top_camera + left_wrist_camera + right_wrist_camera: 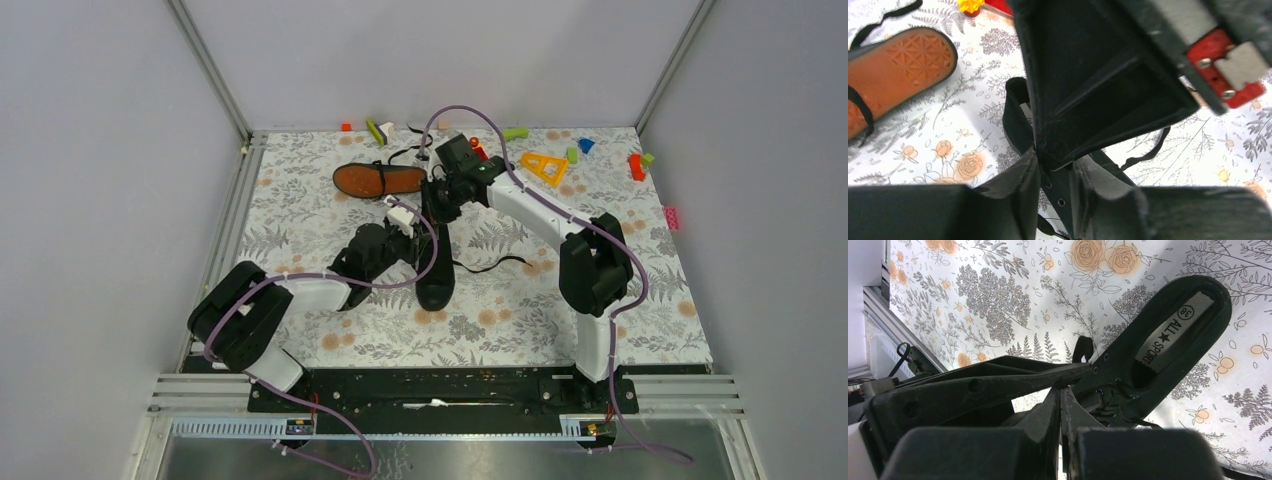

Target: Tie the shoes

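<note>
One black shoe (436, 275) stands upright mid-table, opening toward the back; its label "38 ALL SPORT" shows in the right wrist view (1168, 340). The other shoe (378, 180) lies upside down at the back, orange-brown sole showing, also in the left wrist view (898, 65). My left gripper (408, 222) is nearly closed, its fingertips (1028, 175) on either side of the upright shoe's eyelet strip (1060, 200). My right gripper (437, 205) is shut at the lacing (1060, 395), tips pressed together right against the left gripper. A loose lace end (490, 265) trails right on the table.
Small toy blocks lie along the back edge: an orange triangle (545, 166), a green piece (515, 133), a blue one (585, 144), red ones (636, 166) and a pink one (671, 216). Grey walls close in the table on three sides.
</note>
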You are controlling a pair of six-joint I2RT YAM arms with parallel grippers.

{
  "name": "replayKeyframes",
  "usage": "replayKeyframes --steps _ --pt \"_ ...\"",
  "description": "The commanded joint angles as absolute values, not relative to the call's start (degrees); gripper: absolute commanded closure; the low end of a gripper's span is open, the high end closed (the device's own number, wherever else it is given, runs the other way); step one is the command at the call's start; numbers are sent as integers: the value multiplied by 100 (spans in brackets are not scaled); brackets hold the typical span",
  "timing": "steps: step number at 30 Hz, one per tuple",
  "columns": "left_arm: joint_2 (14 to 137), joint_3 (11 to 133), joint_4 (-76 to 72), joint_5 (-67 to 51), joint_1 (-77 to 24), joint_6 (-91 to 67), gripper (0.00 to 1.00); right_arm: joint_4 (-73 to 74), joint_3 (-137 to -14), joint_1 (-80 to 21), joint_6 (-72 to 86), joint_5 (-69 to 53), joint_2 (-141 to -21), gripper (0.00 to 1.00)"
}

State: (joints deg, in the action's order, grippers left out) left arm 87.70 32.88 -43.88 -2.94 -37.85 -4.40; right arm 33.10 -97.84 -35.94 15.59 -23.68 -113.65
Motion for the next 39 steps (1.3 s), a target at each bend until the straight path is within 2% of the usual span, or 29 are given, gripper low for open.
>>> replayKeyframes --steps 1,4,7,9,10,12,16,19,23,26,29,31,34,36,37,39 --pt "8906 3507 -4655 -293 -3794 -592 79 3369 -10010 -3513 1667 -2505 -11387 100" --pt "9005 3380 -4921 -323 -3797 -789 77 3366 -10002 -3482 1712 -2519 -11373 100" --pt "9106 3190 -5342 -283 -3797 -963 61 3365 -9985 -3474 1727 -2528 -11351 100" --pt "9168 3161 -5453 -322 -3797 -1012 57 3368 -9975 -3472 1722 -2570 -11353 100" --pt "9189 3149 -5485 -337 -3792 -1019 60 3372 -9974 -3467 1723 -2588 -11352 100" --pt "9222 3147 -5503 -360 -3789 -1041 72 3368 -9959 -3465 1718 -2603 -11336 100" --pt "9295 3089 -5655 -432 -3763 -1083 84 3369 -9923 -3462 1706 -2602 -11318 100" --pt "9331 3018 -5799 -536 -3753 -1059 99 3366 -9901 -3455 1681 -2593 -11312 100" --pt "9394 2869 -6145 -537 -3723 -1146 100 3357 -9887 -3407 1709 -2584 -11306 100" --pt "9440 2721 -6484 -439 -3684 -1252 78 3324 -9874 -3386 1705 -2662 -11298 100" --pt "9465 2681 -6589 -467 -3643 -1274 74 3327 -9877 -3379 1702 -2701 -11308 100" --pt "9503 2672 -6665 -553 -3621 -1268 77 3322 -9879 -3377 1717 -2724 -11313 100" --pt "9526 2641 -6774 -687 -3595 -1238 96 3328 -9871 -3383 1731 -2725 -11321 100" --pt "9509 2616 -6816 -732 -3578 -1222 98 3325 -9863 -3384 1725 -2739 -11316 100" --pt "9503 2604 -6857 -745 -3570 -1215 95 3327 -9860 -3380 1723 -2748 -11318 100" --pt "9506 2594 -6924 -755 -3568 -1204 74 3322 -9861 -3376 1730 -2747 -11316 100"
